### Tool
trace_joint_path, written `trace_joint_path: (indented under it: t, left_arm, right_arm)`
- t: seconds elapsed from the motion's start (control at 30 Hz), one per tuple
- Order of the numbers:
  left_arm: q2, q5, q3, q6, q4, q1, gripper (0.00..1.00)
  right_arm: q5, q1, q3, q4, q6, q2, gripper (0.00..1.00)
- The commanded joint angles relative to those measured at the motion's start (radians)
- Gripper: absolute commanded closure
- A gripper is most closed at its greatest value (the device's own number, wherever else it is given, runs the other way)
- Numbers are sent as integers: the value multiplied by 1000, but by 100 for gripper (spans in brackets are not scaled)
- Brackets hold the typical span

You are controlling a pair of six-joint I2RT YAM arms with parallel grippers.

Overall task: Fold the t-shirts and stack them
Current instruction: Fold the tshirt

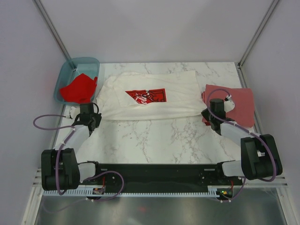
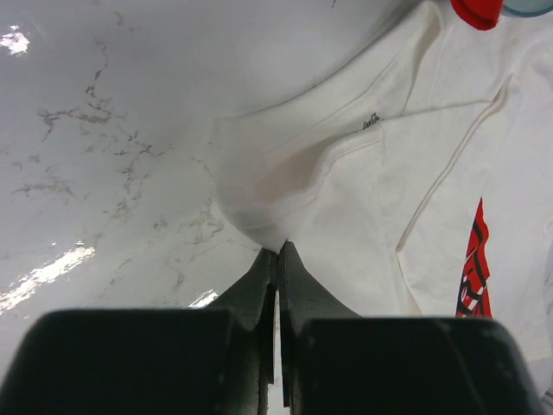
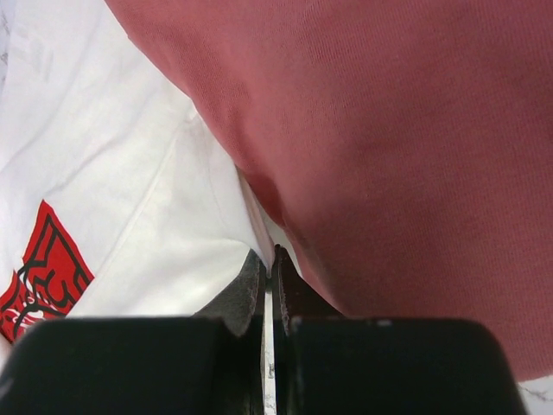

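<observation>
While the left gripper [image 2: 277,252] is pinching a corner of the white t-shirt [image 1: 180,105] with its jaws pressed together, the right gripper [image 3: 268,255] is likewise gripping the opposite hem. The shirt is lying flat, print up, ahead of both grippers, its long axis running from one to the other. The brick-red t-shirt [image 3: 415,130] is lying just right of the right gripper, touching that hem.

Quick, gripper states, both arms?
Left gripper: shut on the white cloth t-shirt with red-and-black print, at its edge.
Right gripper: shut on the same shirt's edge.
</observation>
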Motion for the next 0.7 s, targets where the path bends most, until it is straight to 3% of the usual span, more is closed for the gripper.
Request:
trace_joint_path:
  t: [0.0, 0.2, 0.37, 0.67]
  left_arm:
    - [-52, -46, 10, 39, -44, 12, 98]
    - [-93, 75, 19, -37, -76, 12, 98]
    - [-111, 93, 208, -24, -263, 12, 98]
    - [-366, 32, 590, 90, -480, 10, 98]
  right_arm:
    - [26, 1, 38, -26, -38, -11, 100]
    - [4, 3, 208, -168, -90, 14, 100]
    - [20, -3, 282, -250, -113, -21, 100]
    - [9, -3, 489, -445, -162, -178, 100]
